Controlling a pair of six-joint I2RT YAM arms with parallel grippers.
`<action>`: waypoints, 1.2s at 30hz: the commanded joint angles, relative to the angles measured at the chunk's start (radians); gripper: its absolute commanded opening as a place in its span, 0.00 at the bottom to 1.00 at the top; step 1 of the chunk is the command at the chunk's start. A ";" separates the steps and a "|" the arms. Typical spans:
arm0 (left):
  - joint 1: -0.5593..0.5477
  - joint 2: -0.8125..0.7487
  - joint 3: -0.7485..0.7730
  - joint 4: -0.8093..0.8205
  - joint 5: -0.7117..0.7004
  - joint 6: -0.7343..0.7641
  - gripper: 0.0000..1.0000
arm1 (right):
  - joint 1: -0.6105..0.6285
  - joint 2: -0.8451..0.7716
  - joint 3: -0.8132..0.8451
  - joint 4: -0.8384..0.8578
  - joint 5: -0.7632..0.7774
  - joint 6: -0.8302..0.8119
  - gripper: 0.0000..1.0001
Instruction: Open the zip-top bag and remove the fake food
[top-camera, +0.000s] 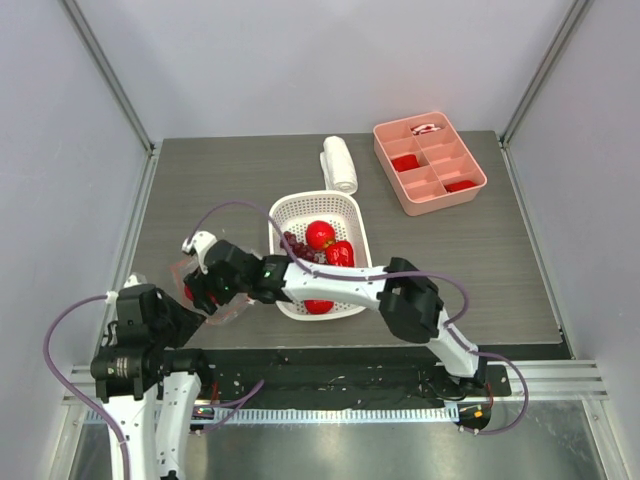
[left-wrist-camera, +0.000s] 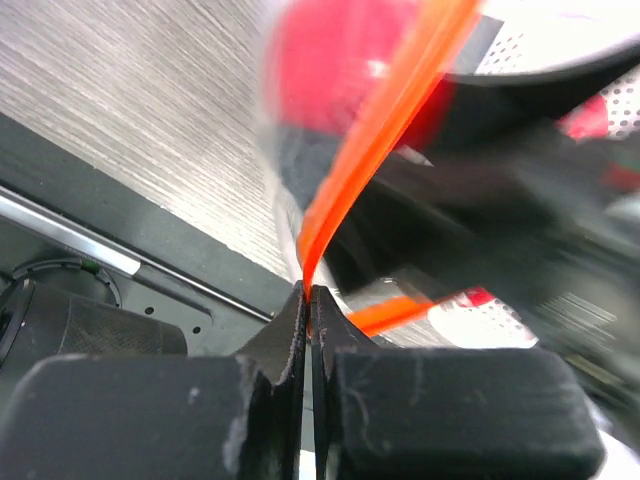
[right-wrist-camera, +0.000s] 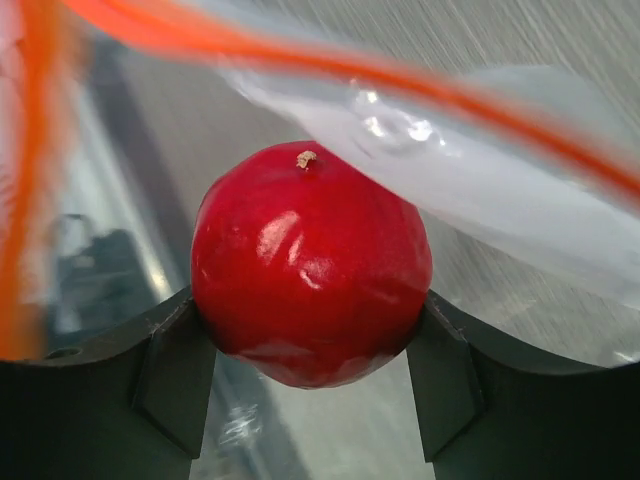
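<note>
Left gripper (left-wrist-camera: 308, 295) is clamped tight on the orange zip strip of the bag (left-wrist-camera: 390, 120), which lies at the near-left of the table (top-camera: 450, 260) and rises straight off its fingertips. Just right of it, right gripper (right-wrist-camera: 312, 325) sits at the bag mouth, partly closed around a round red fruit (right-wrist-camera: 312, 265), with clear plastic draped above. Further right, the basket (top-camera: 345, 203) holds other fruits (top-camera: 320, 235).

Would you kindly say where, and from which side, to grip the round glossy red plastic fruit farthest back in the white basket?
Likely across the round red fruit's widest middle, fingers from above: the white perforated basket's walls block the sides.
</note>
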 joint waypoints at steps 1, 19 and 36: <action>-0.004 0.032 0.000 0.074 0.017 0.027 0.00 | -0.025 -0.122 0.057 -0.090 -0.174 0.117 0.01; -0.002 0.109 0.035 0.117 -0.065 0.055 0.00 | -0.191 -0.188 0.080 0.054 -0.975 0.521 0.01; -0.002 0.239 0.107 0.200 -0.021 -0.063 0.00 | -0.238 -0.212 0.028 0.553 -1.057 0.977 0.01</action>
